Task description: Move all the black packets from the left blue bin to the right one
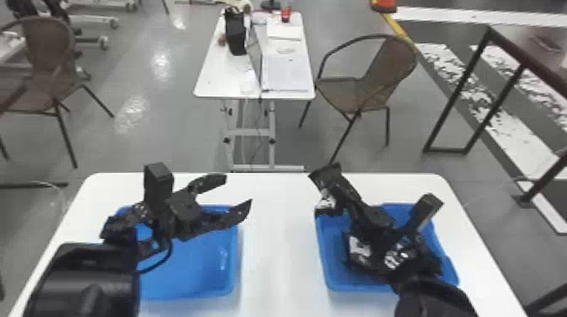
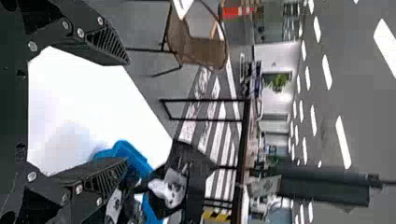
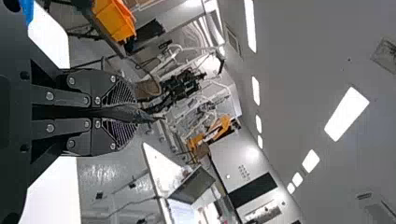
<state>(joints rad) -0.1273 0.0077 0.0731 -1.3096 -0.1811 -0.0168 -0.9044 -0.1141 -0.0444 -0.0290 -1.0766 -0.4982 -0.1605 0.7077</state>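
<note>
Labels first: white print is showing on the black packets, too blurry for me to read. Containers: left blue bin (image 1: 232, 261) is sitting on the white table (image 1: 278, 248), its blue floor showing past the arm. Right blue bin (image 1: 331, 276) is holding at least one black packet (image 1: 358, 249), white patch facing up, with the right arm (image 1: 434, 297) partly covering it; can't count the pile from here.

Right gripper (image 1: 346, 194) is clamping another packet, the held packet (image 1: 326, 204). Fingers are pinching it between them, and it's sticking out past the tips, near the right bin's far left corner. The packet in the bin is lying nearer the robot than those tips, below the arm.

Left gripper (image 1: 239, 190) is hanging above the left bin's far right part, fingers spread wide, nothing but air between them. Tips are pointing toward the table's middle, well apart from the packets.
</note>
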